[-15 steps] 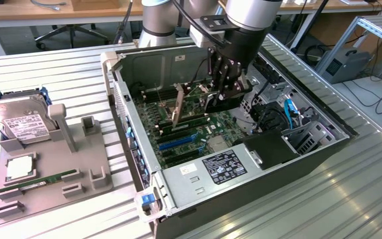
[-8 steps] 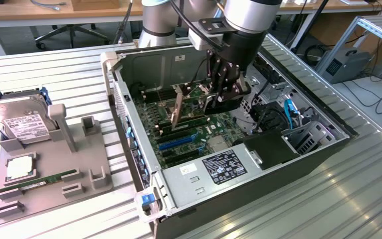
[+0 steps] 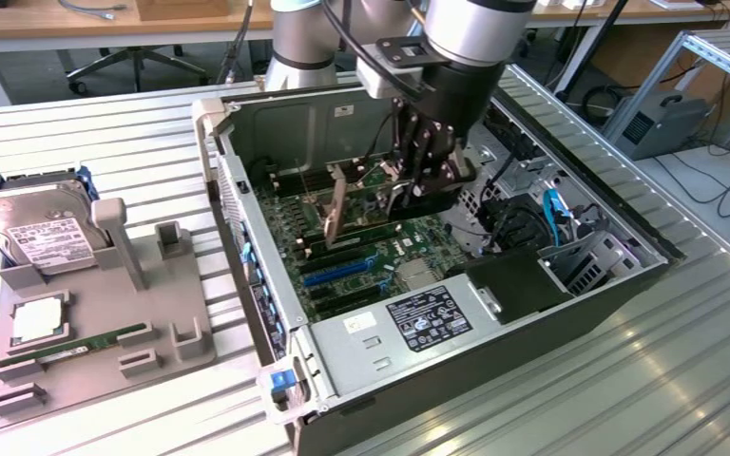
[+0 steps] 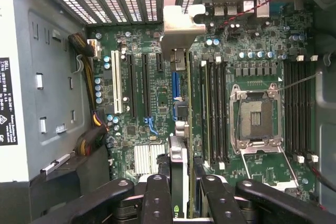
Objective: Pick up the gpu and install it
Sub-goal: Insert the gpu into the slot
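From my station, the gripper [image 3: 422,190] is down inside the open computer case [image 3: 254,313], in the upper middle of the exterior view. Its fingers [image 4: 157,195] are clenched on the gpu [image 4: 178,161], one on each face. The card is held on edge and upright, which I take to be deliberate: the connector edge faces the motherboard [image 4: 152,129] and the grip closes across the cooler. Its silver end bracket [image 4: 178,22] points at the rear wall of the case, toward the exterior view's left, where the slot openings are, and shows there as a pale strip [image 3: 336,217]. In the wrist view the card runs roughly in line with the blue expansion slot [image 4: 176,85], beside the long black slots [image 4: 143,85] and away from the CPU socket [image 4: 255,119]. I judge it to be hovering just above the board, not seated. At the exterior view's left, the grey fixture tray [image 3: 149,332] carries the hard drive [image 3: 42,237] and the RAM stick [image 3: 73,349], both well away from the work.
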